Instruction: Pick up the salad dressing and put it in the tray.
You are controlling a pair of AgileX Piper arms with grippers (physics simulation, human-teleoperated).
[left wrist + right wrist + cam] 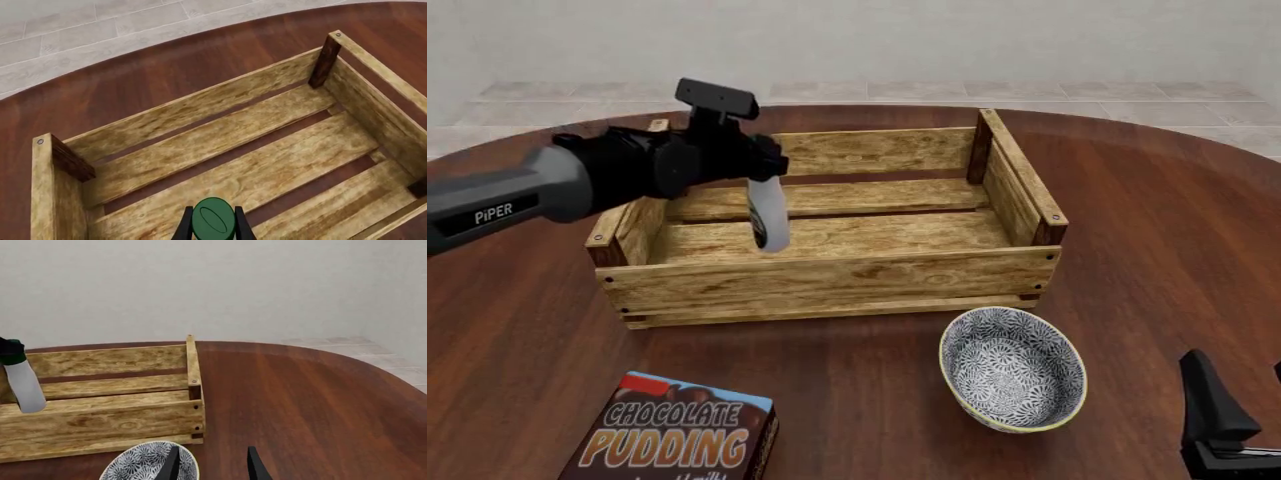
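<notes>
The salad dressing (pixel 767 215), a slim white bottle, hangs tilted with its base low inside the left part of the tray (pixel 827 270), a large light-wood slatted crate. My left gripper (pixel 751 165) is shut on the bottle's top end. In the left wrist view the dark green cap (pixel 213 218) sits between the two black fingers (pixel 185 226), above the tray's slatted floor (pixel 200 145). The right wrist view shows the bottle (pixel 25 385) over the tray (pixel 100 422). My right gripper (pixel 213 467) is open and empty, low at the front right (pixel 1228 430), apart from the tray.
A round blue-patterned bowl (pixel 1012 368) stands just in front of the tray's right front corner, close to the right gripper; it also shows in the right wrist view (pixel 150 462). A brown chocolate pudding box (pixel 681 435) lies at the front left. The table is round dark wood.
</notes>
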